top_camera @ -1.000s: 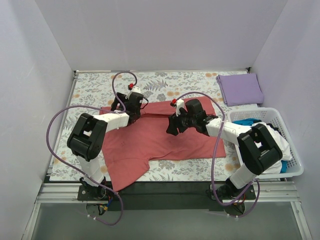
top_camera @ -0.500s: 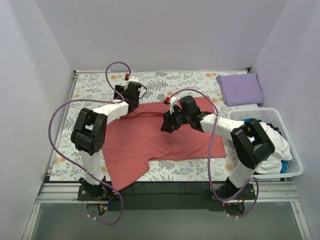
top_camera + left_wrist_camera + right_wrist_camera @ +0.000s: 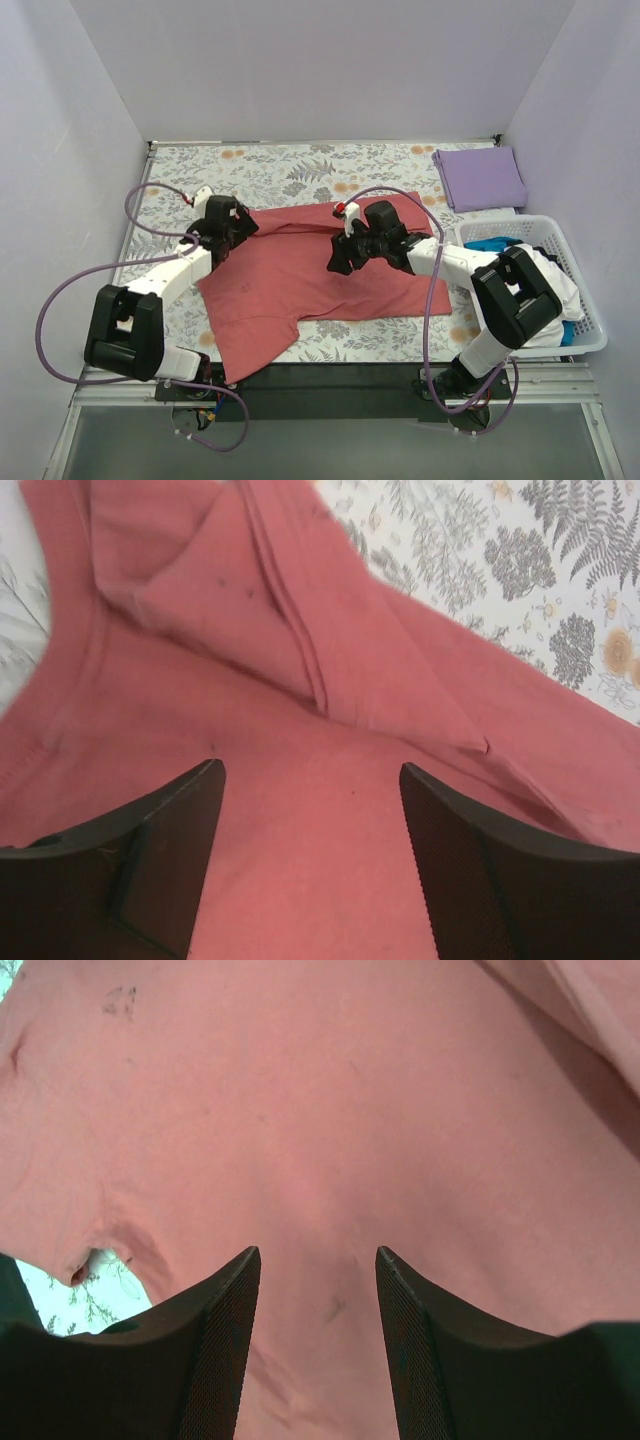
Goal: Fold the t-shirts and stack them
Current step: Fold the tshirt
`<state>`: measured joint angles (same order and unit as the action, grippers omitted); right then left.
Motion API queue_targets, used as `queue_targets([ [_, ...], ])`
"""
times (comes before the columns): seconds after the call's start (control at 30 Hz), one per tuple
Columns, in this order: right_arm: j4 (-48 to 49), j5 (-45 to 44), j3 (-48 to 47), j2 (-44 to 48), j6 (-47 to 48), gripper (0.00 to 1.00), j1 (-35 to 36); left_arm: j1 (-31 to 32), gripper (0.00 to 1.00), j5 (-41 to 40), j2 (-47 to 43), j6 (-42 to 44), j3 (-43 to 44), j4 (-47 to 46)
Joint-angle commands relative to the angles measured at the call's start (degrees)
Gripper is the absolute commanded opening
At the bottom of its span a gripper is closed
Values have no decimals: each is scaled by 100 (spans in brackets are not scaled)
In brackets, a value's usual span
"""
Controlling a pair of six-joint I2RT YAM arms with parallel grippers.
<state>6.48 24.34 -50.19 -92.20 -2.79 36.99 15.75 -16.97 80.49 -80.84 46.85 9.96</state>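
Note:
A salmon-red t-shirt lies spread on the floral cloth, one sleeve hanging over the near edge. A doubled strip of it runs along its back edge. My left gripper hovers over the shirt's back left corner, open, with only red cloth below its fingers. My right gripper is low over the middle of the shirt, open with nothing between its fingers. A lavender-purple t-shirt lies folded at the back right.
A white slatted basket holding more clothes stands at the right edge, close to the right arm's elbow. The floral table cloth covers the table. Grey walls close in the left, back and right sides.
The left arm has swung out to the left; its gripper went from the shirt's back edge to the back left corner. The right gripper barely shifted.

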Motion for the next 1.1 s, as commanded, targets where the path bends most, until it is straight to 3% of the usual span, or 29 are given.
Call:
queue_targets([
  [0.0,240,18,150,273,-20,56,10,-106,65,790,-200,-923,-746,-1509],
  [0.1,257,-8,238,334,-20,56,10,-239,60,1037,-148,-1074,-1124,-2336],
  [0.3,275,-43,300,352,-3,56,1,-344,59,1214,441,-1189,-1090,-2814],
  [0.87,292,-61,344,326,6,56,-17,-388,58,1574,1496,-1197,-545,-3043],
  [1.07,284,-35,353,326,6,56,-25,-388,62,1399,1601,-1057,-510,-2991],
])
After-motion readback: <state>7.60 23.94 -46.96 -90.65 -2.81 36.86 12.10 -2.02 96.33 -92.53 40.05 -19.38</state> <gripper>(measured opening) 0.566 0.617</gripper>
